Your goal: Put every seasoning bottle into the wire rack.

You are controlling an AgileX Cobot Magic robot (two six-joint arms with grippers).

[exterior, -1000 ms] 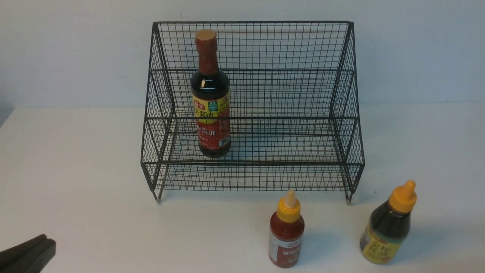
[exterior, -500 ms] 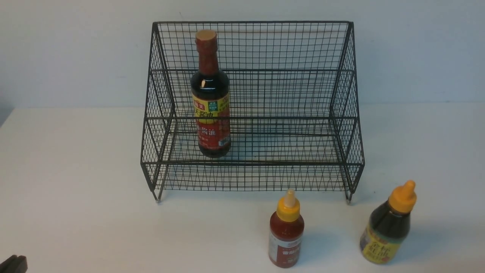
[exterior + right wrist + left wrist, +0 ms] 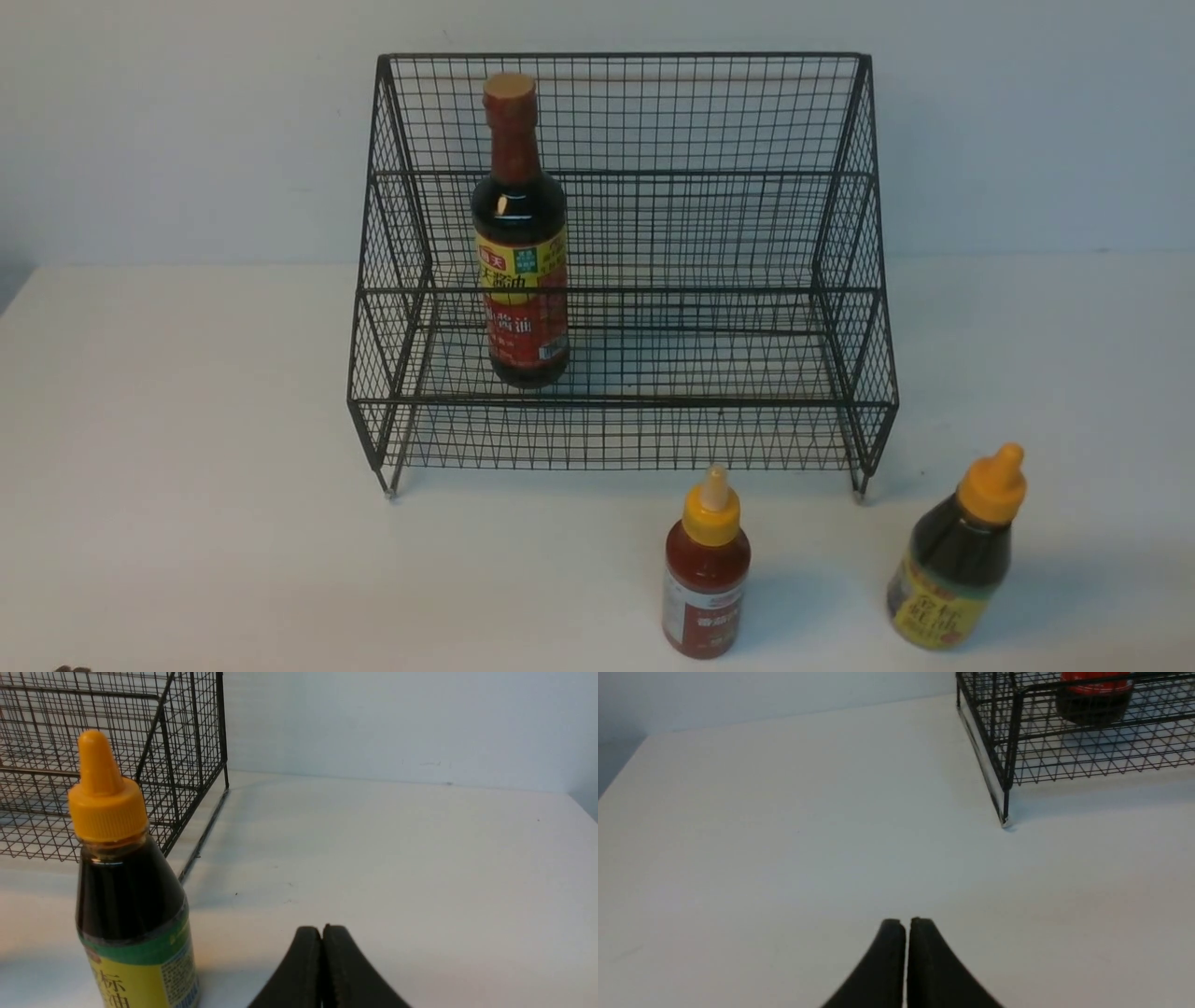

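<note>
The black wire rack [image 3: 840, 401] stands at the back middle of the white table. The tall dark bottle [image 3: 519, 243] with the tan cap stands upright on its lower tier, left of centre. The small red bottle [image 3: 706, 574] and the squat dark bottle [image 3: 957, 560] stand on the table in front of the rack, to the right. My left gripper [image 3: 906, 921] is shut and empty, over bare table near the rack's left front foot [image 3: 1004, 820]. My right gripper [image 3: 322, 928] is shut and empty, beside the squat dark bottle [image 3: 128, 886].
A pale wall rises behind the white table [image 3: 187, 420]. The table's left edge shows at the far left. The rack's right side [image 3: 187, 756] stands beyond the squat bottle in the right wrist view.
My left gripper has drawn back out of the front view's lower left corner. The bottles and the rack have not moved.
</note>
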